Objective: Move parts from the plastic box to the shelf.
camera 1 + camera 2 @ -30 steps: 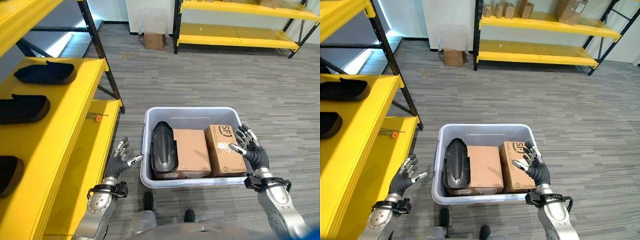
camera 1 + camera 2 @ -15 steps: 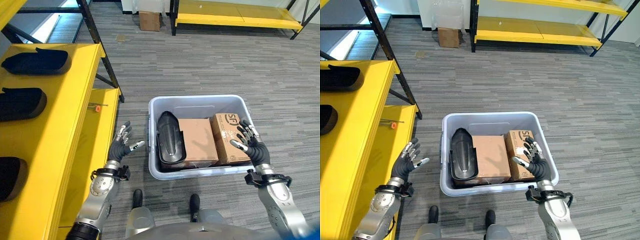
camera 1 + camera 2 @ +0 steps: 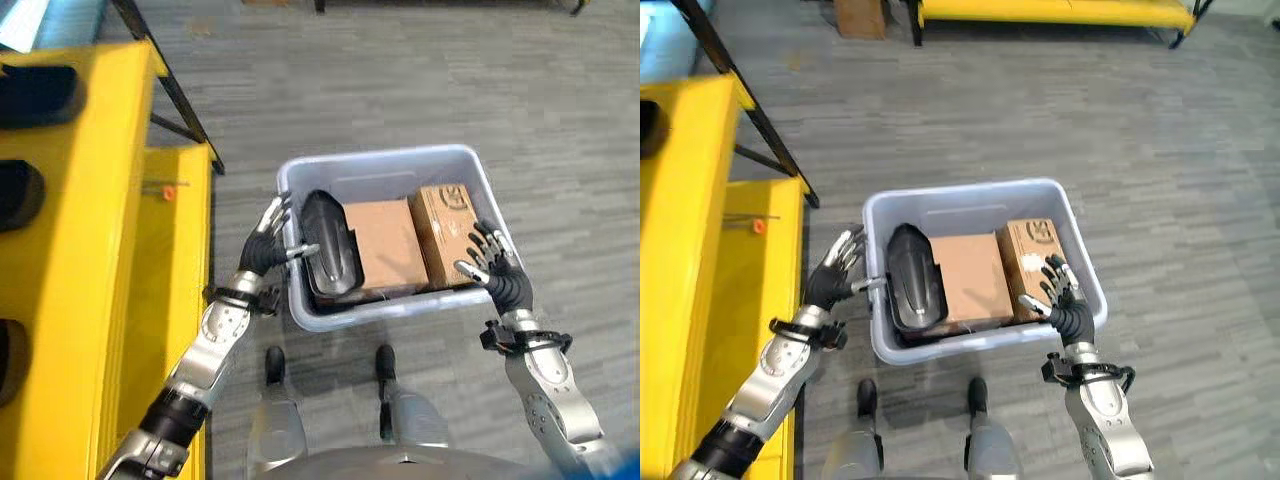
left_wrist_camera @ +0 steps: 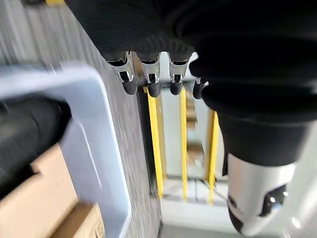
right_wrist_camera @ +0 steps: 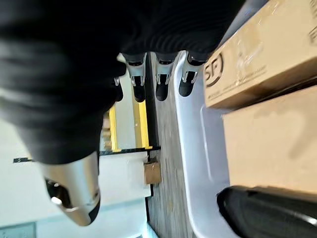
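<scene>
**Both hands at the box, nothing gripped yet**

The left robot hand point(image 3: 268, 243) hovers spread at the rim of the plastic box point(image 3: 380, 172); the right robot hand point(image 3: 492, 270) is spread at the opposite rim. The black part point(image 3: 330, 250) lies just inside the left hand, beside two cardboard boxes point(image 3: 385, 250), long axis running away from the robot. Its smooth curved shell could slip from a shallow pinch, or fingers could snag on the rim.

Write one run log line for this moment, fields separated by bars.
left hand open beside bin | right hand open at bin's right rim | black part, two boxes inside
</scene>
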### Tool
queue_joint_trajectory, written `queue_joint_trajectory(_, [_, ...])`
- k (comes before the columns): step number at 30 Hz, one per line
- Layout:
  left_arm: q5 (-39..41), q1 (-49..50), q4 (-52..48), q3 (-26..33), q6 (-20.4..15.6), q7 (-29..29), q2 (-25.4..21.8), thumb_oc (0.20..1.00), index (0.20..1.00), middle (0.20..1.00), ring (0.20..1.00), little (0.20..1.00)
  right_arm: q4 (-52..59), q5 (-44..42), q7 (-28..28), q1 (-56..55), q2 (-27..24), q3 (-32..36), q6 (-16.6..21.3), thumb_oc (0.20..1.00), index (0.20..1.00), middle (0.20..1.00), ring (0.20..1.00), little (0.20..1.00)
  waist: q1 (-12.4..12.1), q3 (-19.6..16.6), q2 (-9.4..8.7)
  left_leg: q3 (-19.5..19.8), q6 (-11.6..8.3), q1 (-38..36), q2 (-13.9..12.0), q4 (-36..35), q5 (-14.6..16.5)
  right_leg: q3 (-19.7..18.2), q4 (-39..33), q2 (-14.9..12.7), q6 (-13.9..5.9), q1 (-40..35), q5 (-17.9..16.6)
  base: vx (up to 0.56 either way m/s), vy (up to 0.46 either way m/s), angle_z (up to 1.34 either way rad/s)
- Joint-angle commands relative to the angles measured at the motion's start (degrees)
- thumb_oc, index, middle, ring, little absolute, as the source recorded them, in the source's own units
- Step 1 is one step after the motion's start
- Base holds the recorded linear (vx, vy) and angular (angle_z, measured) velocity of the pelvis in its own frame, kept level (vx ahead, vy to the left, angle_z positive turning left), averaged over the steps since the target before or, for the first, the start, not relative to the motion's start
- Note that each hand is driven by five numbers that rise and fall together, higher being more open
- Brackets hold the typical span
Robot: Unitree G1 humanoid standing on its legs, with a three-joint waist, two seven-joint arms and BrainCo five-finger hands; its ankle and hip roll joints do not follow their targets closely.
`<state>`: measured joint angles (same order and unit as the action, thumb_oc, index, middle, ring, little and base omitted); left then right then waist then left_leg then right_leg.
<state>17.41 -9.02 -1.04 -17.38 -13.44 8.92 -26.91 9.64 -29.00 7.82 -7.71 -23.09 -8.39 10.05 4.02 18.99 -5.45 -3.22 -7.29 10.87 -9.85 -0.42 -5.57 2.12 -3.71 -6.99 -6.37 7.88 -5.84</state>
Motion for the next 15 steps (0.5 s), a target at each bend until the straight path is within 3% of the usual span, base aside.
queue_joint_trajectory(1, [-4.47, -4.11, -1.63, -1.70, -4.57, 3.62, 0.13, 1.000, 1.000, 1.000, 1.000, 1.000, 6.25, 1.01, 2.47, 3.96, -2.10, 0.84, 5.13, 1.000, 1.000, 1.000, 1.000, 1.000, 0.47, 1.26, 0.08, -1.75, 1.21, 2.10, -1.29, 6.56, 4.10, -2.21, 10.62, -2.24, -0.85, 4.87, 6.42, -0.11, -0.028, -0.30])
queue_joint_trajectory(8, [-9.49, -11.58, 3.34, -4.92, -4.23, 9.35, 2.91, 1.000, 1.000, 1.000, 1.000, 1.000, 6.87, 1.64, 5.61, 6.88, -1.47, -0.82, 6.84, 1.000, 1.000, 1.000, 1.000, 1.000, 2.17, 4.42, -0.72, -3.33, 0.77, 4.97, -2.14, 6.52, 2.91, -3.67, 12.30, -0.97, -0.61, 9.92, 5.96, -0.06, -0.032, -0.18])
queue_joint_trajectory(13, [-11.25, -15.30, 6.86, -4.64, -4.08, 13.49, 4.54, 1.000, 1.000, 1.000, 1.000, 1.000, 6.60, 2.22, 7.23, 7.99, -1.30, -1.90, 7.74, 1.000, 1.000, 1.000, 1.000, 1.000, 2.96, 6.05, -1.11, -3.81, 0.46, 6.07, -2.63, 6.36, 2.39, -4.32, 12.98, -0.22, -0.48, 12.23, 5.54, -0.03, -0.041, -0.09])
queue_joint_trajectory(15, [-14.36, -17.11, 9.26, -3.23, -2.81, 17.93, 4.94, 1.000, 1.000, 1.000, 1.000, 1.000, 6.77, 2.21, 8.26, 8.61, -1.17, -2.56, 8.41, 1.000, 1.000, 1.000, 1.000, 1.000, 3.18, 6.87, -1.55, -4.11, 0.22, 6.69, -2.90, 6.36, 2.03, -4.31, 13.07, 0.13, -0.45, 13.06, 5.16, -0.02, -0.056, -0.15])
